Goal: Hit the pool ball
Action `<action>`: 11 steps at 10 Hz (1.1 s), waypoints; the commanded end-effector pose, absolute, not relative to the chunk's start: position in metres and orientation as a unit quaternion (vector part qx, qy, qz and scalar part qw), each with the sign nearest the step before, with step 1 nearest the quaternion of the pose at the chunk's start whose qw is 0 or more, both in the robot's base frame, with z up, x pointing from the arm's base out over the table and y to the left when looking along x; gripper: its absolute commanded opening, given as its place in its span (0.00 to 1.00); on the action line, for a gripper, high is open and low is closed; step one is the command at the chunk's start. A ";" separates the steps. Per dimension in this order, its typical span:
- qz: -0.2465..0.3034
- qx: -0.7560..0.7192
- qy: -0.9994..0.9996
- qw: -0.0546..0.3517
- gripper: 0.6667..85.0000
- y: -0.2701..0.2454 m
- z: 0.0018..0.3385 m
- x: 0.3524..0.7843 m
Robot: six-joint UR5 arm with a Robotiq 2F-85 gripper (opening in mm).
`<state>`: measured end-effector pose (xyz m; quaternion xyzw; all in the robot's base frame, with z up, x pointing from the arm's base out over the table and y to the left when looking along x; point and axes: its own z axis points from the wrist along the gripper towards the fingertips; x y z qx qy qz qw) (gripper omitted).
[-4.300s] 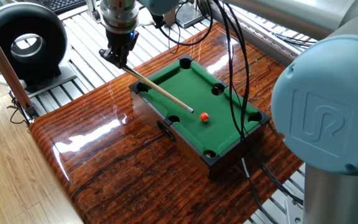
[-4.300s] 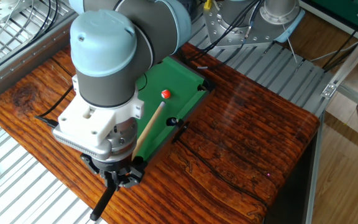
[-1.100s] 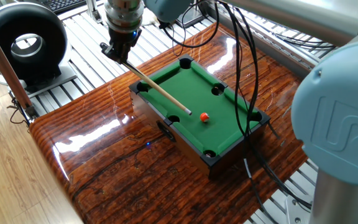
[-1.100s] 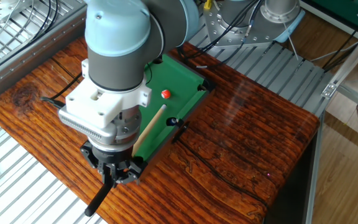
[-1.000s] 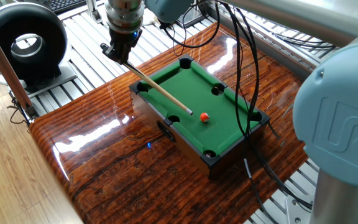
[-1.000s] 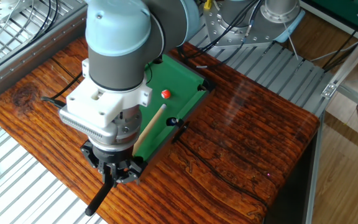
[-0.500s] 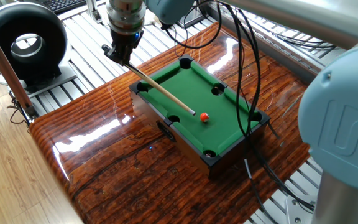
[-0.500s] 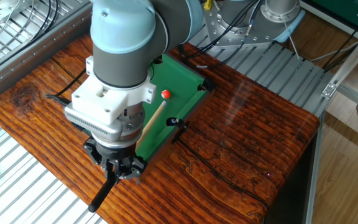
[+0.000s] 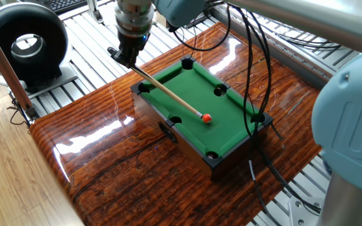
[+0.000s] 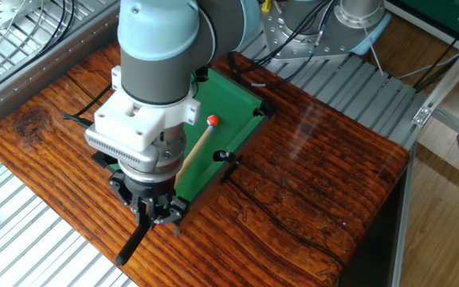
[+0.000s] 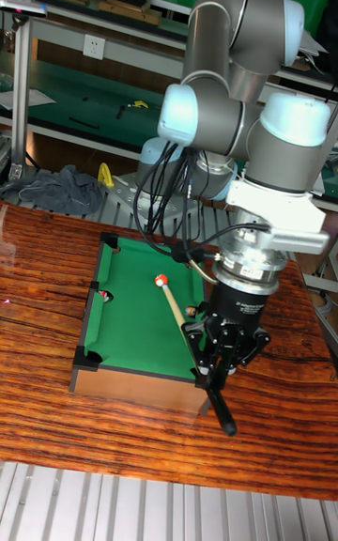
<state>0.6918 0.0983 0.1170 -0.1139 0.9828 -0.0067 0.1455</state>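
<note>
The pool ball [image 9: 207, 117] is a small orange-red ball on the green felt of a miniature pool table [image 9: 168, 129], toward its near long rail. My gripper [image 9: 125, 58] hangs beyond the table's far-left corner, shut on the dark butt of a wooden cue [image 9: 168, 92]. The cue slants down across the felt, and its tip sits right against the ball. From the opposite side, the ball [image 10: 212, 120] lies just past the cue [image 10: 194, 151], and the gripper [image 10: 151, 215] is over the wood top. In the tall view, the cue [image 11: 176, 306] runs from the gripper [image 11: 218, 353] to the ball [image 11: 161, 280].
The pool table has black corner and side pockets [image 9: 220, 91]. Black cables [image 9: 250, 81] hang from the arm over its right end. A black ring-shaped device [image 9: 24, 37] stands off the table at the far left, beside a wooden post [image 9: 5, 63]. Glossy wood tabletop [image 9: 118, 169] surrounds the pool table.
The gripper has pushed along the cue's line toward the ball, so the cue tip has closed the small gap and now meets the ball. The ball shows no clear movement.
</note>
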 end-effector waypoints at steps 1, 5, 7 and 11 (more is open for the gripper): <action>0.015 -0.107 0.984 0.141 0.01 0.091 0.110 0.678; 0.038 -0.104 0.986 0.127 0.01 0.085 0.096 0.652; 0.047 -0.099 0.986 0.126 0.01 0.093 0.099 0.653; 0.063 -0.069 0.988 0.120 0.01 0.098 0.096 0.656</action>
